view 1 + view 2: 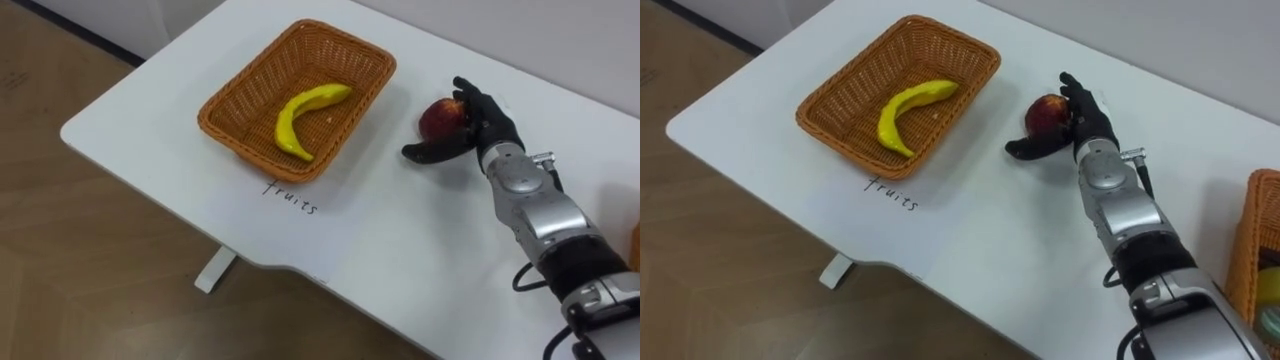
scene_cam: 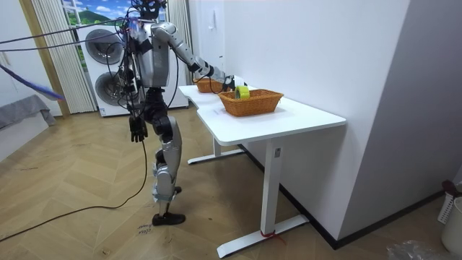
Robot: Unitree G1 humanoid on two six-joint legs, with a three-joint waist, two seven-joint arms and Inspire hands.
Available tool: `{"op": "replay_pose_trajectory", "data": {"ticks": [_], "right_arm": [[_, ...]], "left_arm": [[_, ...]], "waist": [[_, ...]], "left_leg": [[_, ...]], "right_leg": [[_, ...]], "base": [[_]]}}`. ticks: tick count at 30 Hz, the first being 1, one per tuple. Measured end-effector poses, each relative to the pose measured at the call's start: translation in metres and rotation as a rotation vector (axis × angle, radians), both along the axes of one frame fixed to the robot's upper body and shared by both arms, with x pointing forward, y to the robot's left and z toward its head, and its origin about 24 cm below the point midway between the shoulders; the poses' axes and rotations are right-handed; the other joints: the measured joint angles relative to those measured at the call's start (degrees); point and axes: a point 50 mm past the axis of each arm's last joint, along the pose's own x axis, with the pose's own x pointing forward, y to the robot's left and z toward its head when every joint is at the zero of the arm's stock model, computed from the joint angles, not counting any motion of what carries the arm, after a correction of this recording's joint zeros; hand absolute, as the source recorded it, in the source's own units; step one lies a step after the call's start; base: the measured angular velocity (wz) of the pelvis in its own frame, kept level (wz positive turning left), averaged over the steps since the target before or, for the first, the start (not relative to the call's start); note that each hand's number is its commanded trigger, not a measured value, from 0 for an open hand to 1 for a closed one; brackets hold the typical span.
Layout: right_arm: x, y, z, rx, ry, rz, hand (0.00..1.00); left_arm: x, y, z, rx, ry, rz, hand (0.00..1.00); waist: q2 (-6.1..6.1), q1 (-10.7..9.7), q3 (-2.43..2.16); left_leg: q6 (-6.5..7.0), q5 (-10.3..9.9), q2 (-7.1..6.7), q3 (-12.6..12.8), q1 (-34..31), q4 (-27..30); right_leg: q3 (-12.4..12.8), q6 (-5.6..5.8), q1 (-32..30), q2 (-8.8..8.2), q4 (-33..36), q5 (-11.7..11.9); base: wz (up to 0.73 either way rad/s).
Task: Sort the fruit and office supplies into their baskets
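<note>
A red apple (image 1: 438, 118) lies on the white table (image 1: 400, 250), just right of the wicker fruit basket (image 1: 235, 105). My right hand (image 1: 478, 125) is against the apple's right side, open. Its fingers run up behind the fruit and its thumb stretches along the table in front of it. A yellow banana (image 1: 300, 115) lies inside the basket, above a handwritten label (image 1: 291, 197) on the table. In the room view I stand at the table's far end with my right arm stretched over it. My left hand (image 2: 136, 130) hangs relaxed at my side.
A second wicker basket (image 1: 1252, 240) sits at the table's right end with a yellow-green thing (image 2: 242, 92) in it. The table's front edge (image 1: 250, 255) is close to the label. Washing machines (image 2: 105, 72) stand behind me on the wooden floor.
</note>
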Motion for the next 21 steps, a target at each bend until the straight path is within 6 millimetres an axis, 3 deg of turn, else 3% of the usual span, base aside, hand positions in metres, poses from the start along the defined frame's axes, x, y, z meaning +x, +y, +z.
{"op": "replay_pose_trajectory", "data": {"ticks": [12,14,21], "right_arm": [[0.000,-0.003,-0.001,0.028,-0.011,0.007,0.00],[0.000,-0.003,-0.001,0.030,-0.013,0.009,1.00],[0.001,-0.011,0.002,0.016,-0.024,-0.019,1.00]], "left_arm": [[0.006,0.000,0.000,0.005,-0.017,-0.001,0.00],[0.006,0.000,0.000,0.005,-0.015,-0.001,0.00],[0.008,0.000,0.000,0.003,-0.021,-0.003,0.00]], "waist": [[0.07,-0.07,0.05],[0.06,-0.06,0.05],[0.05,-0.13,0.04]], "left_leg": [[0.00,0.00,0.01,-0.02,-0.34,0.20],[0.00,0.00,0.02,0.00,-0.38,0.19],[0.00,0.00,0.02,0.05,-0.53,0.20]], "right_leg": [[-0.22,0.00,-0.15,0.01,-0.06,0.00],[-0.20,0.00,-0.20,0.01,-0.05,0.00],[-0.20,0.00,-0.33,-0.02,-0.01,0.00]], "base": [[0.00],[0.00],[0.00]]}}
